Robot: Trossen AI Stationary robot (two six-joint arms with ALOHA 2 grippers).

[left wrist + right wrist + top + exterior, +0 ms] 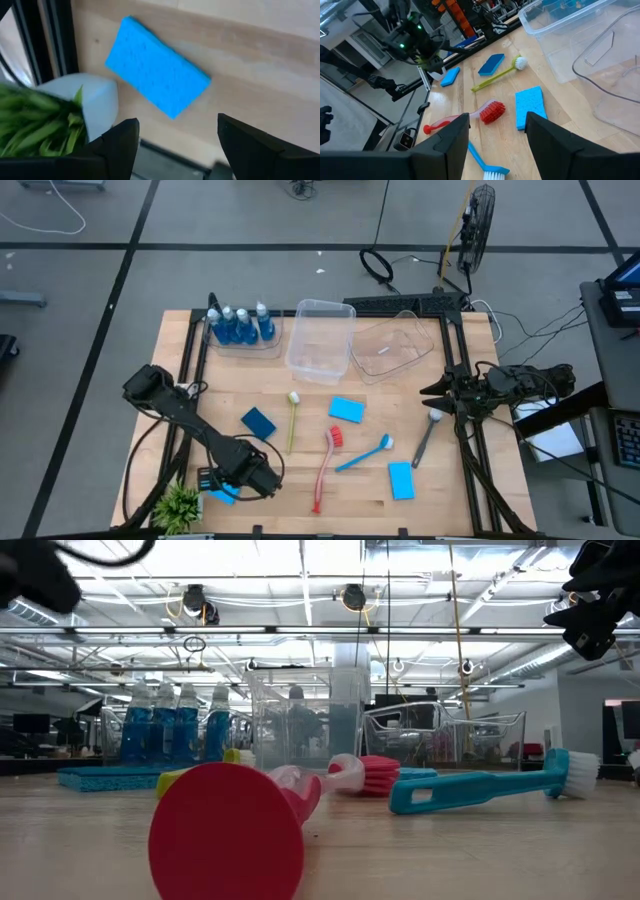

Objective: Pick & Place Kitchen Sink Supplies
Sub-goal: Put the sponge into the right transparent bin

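step: reach for sponge | left gripper wide, above it | right gripper half open, waiting | next: descend, close

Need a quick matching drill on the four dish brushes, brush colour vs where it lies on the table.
Things:
1. red brush
2. blue brush
3. yellow-green brush
4. grey brush

Places:
A. nearest the right gripper
B. beside the dark blue sponge
C. between the red brush and the light blue sponge at the front right
D. handle end reaching nearest the front edge

Pairs: 1-D, 2-C, 3-B, 4-A
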